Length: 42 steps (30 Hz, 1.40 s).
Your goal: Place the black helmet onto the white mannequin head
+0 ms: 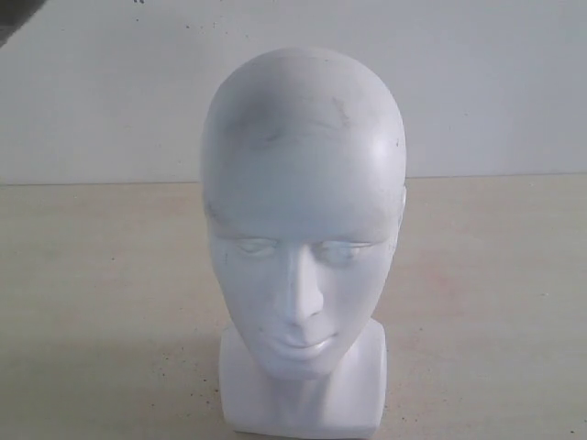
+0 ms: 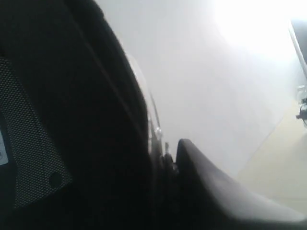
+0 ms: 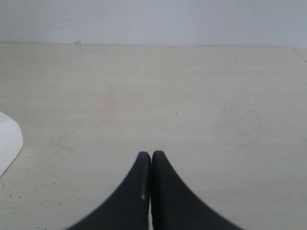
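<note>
The white mannequin head [image 1: 303, 238] stands bare in the middle of the exterior view, facing the camera on its blocky neck base. The black helmet [image 2: 72, 120] fills much of the left wrist view, with its mesh lining [image 2: 29, 158] and a bit of white sticker showing. My left gripper [image 2: 165, 153] is shut on the helmet's rim: one finger [image 2: 211, 187] lies outside it and the other is hidden behind the shell. My right gripper [image 3: 151, 155] is shut and empty, low over the table, with a corner of the mannequin head's base [image 3: 7, 143] beside it.
The beige table [image 1: 495, 302] runs back to a pale wall [image 1: 477, 82]. A dark blur [image 1: 11, 26] sits in the top left corner of the exterior view; what it is cannot be told. Neither arm shows there.
</note>
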Each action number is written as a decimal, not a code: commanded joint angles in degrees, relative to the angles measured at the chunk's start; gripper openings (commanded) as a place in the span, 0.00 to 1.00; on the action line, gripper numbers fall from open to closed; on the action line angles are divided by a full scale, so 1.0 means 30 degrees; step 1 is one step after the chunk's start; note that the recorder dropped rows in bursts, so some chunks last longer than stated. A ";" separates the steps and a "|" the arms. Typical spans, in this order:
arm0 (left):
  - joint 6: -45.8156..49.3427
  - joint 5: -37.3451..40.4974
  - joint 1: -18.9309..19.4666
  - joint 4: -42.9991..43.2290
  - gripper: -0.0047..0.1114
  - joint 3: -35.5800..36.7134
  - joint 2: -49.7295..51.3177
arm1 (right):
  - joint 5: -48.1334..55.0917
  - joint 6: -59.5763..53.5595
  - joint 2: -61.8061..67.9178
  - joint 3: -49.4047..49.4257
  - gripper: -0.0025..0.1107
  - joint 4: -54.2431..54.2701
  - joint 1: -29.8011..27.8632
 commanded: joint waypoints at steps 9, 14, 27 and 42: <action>0.8262 -1.0800 0.3122 -1.2441 0.08 0.2240 -0.1667 | -0.0035 -0.0033 -0.0078 0.0004 0.02 -0.0142 -0.0023; 0.5404 -1.4841 0.3123 -1.2783 0.08 0.4484 -0.1667 | -0.0077 -0.0033 -0.0078 0.0004 0.02 -0.0142 -0.0023; -0.4290 -2.0553 0.3123 -1.3984 0.08 0.6517 -0.1634 | -0.0077 -0.0033 -0.0078 0.0004 0.02 -0.0142 -0.0023; -0.8859 -2.2863 0.3306 -1.1373 0.08 0.9474 -0.1774 | -0.0077 -0.0033 -0.0078 0.0004 0.02 -0.0142 -0.0023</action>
